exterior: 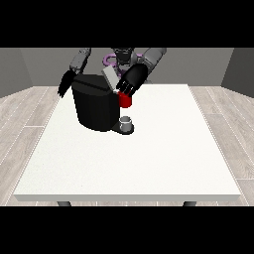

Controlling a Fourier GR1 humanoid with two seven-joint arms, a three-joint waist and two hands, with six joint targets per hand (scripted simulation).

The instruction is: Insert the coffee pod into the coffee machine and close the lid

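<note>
The black coffee machine (93, 106) stands on the table's far left part. Its grey lid (110, 77) is tilted up. A red pod holder (125, 100) juts from the machine's top right side, above a small grey cup (127, 122) on the machine's base. The hand at the view's right (131, 81) hovers directly over the red holder and right beside the raised lid. I see no coffee pod; the hand hides the holder's top. The hand at the view's left (65, 84) hangs behind the machine's left edge, fingers pointing down, holding nothing.
The white table (149, 158) stretches towards the camera and to the right of the machine. The robot's torso and a purple part (108, 59) show behind the machine.
</note>
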